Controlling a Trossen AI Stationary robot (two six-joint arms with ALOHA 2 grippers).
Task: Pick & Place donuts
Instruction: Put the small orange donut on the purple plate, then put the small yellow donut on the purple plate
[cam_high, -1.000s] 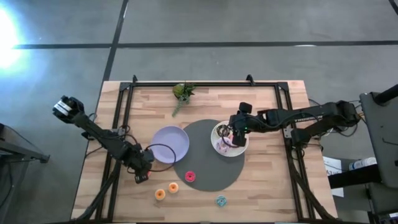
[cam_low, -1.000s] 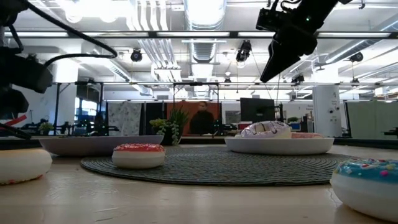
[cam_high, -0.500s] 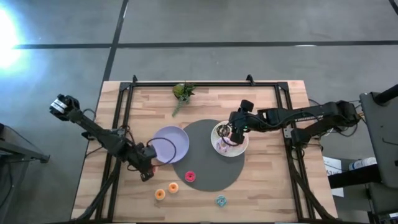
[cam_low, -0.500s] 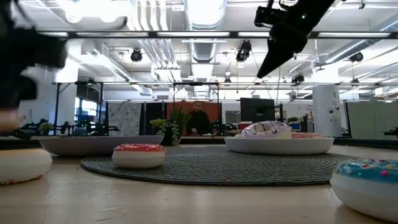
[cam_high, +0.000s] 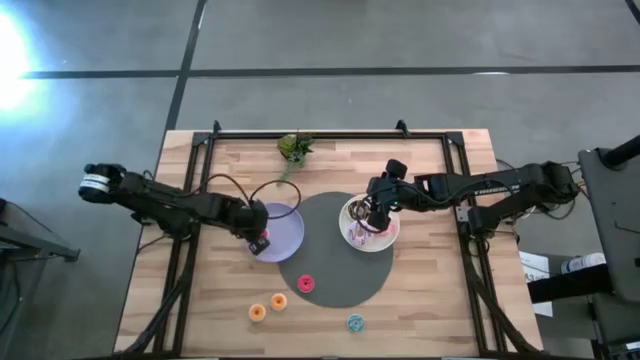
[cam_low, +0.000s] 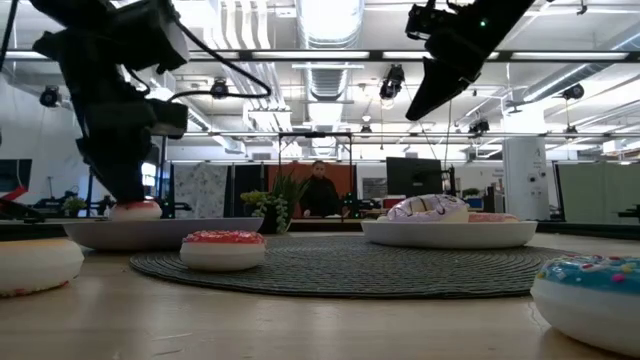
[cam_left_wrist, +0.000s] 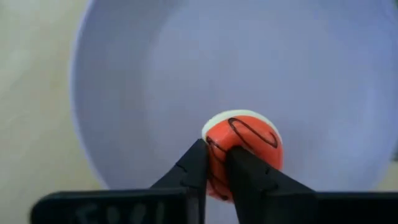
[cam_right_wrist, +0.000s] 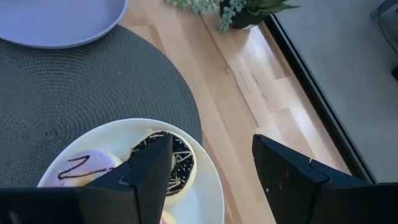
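My left gripper is over the near left part of the lavender plate, shut on a small red donut with a dark squiggle and a cream underside. In the low view this donut sits at the height of the plate's rim. My right gripper hangs open above the white plate, which holds a brown donut and a pink-white frosted donut. A pink donut lies on the dark round mat. My left gripper pinches the red donut's near edge between its two fingertips, coming from above and pointing down. The rest of the ring sticks out beyond the fingers, over the plate. I cannot tell whether its underside touches the plate.
Two orange donuts and a teal donut lie on the wood near the front edge. A small green plant stands at the far side. A black frame runs along the table's edges.
My left gripper has swung from the table's near left toward the far right, carrying the red donut, and now stands over the lavender plate. My right gripper has stayed above the white plate.
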